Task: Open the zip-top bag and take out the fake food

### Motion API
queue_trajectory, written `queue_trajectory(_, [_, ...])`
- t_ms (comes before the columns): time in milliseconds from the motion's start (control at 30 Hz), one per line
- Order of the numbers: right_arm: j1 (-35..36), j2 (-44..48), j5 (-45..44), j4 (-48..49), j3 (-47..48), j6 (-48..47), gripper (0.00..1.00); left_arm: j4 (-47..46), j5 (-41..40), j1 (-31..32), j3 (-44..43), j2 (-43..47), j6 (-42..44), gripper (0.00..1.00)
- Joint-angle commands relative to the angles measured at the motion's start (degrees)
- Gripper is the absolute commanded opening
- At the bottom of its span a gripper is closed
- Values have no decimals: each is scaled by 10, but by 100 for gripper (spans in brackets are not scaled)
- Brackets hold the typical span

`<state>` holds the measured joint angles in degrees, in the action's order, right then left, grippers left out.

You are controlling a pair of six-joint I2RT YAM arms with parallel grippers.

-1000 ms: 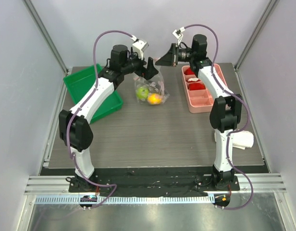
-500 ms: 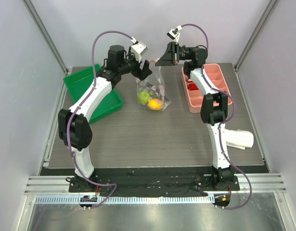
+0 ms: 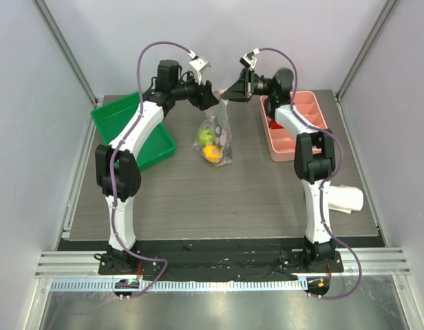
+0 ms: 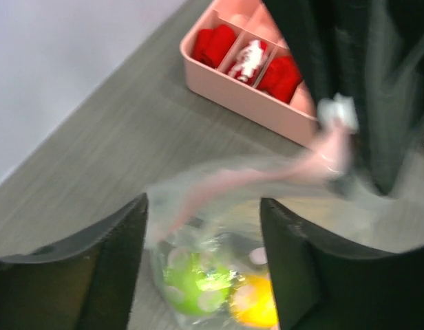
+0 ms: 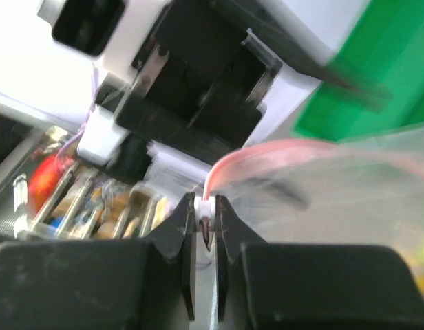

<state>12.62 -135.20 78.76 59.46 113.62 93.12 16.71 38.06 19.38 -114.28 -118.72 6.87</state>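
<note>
The zip-top bag [image 3: 220,130] hangs above the table's back middle, its pink zip strip [image 4: 219,185] stretched out. Inside it lies the fake food: a lime green fruit [image 3: 206,136] [image 4: 195,282] and a yellow-orange one [image 3: 212,152] [image 4: 257,307]. My right gripper [image 3: 226,95] [image 5: 206,207] is shut on the white slider at the end of the zip strip [image 5: 281,155]. Just left of it, my left gripper [image 3: 210,98] [image 4: 204,206] is open, its two fingers straddling the other end of the bag's mouth without pinching it.
A green bin [image 3: 122,117] sits at the back left under the left arm. A pink compartment tray [image 3: 294,148] [image 4: 246,100] with red and white toy pieces stands at the back right. A white object [image 3: 344,199] lies near the right arm's base.
Both grippers are still close together at the back and the bag still hangs there. The left jaws have narrowed around the bag's mouth.
</note>
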Motion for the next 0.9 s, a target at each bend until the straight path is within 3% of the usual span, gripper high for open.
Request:
queue_trajectory(0, [12,142,-197,-785,111,-710,1,-4,91,1,-42,-14,-38,59])
queue_trajectory(33, [12,141,-174,-832,113,-726,2,-5,103,1,-38,-14,-48,53])
queue_trajectory(100, [12,156,-204,-827,100,-729,2,-12,132,1,-27,-12,-52,50])
queue_trajectory(167, [14,180,-229,-853,73,-790,2,-33,141,2,4,3,-64,42])
queue_trajectory(300, [14,188,-201,-856,50,-820,2,-68,132,2,52,35,-66,30])
queue_trajectory(367, [14,189,-184,-864,50,-850,2,-56,121,2,54,46,-65,20])
queue_trajectory(433, [16,191,-172,-889,54,-882,2,-48,105,2,54,54,-62,0])
queue_trajectory(467, [15,194,-165,-904,57,-906,2,-35,78,2,53,62,-59,0])
queue_trajectory(533, [17,199,-157,-940,60,-964,2,14,63,2,49,76,-35,5])
queue_trajectory(567, [17,201,-157,-957,63,-989,2,17,50,2,56,98,-31,13])
queue_trajectory(600, [17,201,-162,-972,70,-1028,2,7,48,2,70,113,-26,34])
queue_trajectory(633, [17,200,-168,-1013,77,-1049,2,-7,47,2,99,128,-26,43])
queue_trajectory(733, [23,174,-201,-1128,136,-1136,2,-61,56,2,144,166,-31,62])
queue_trajectory(867, [29,163,-210,-1156,159,-1140,2,-52,96,6,109,142,-34,65])
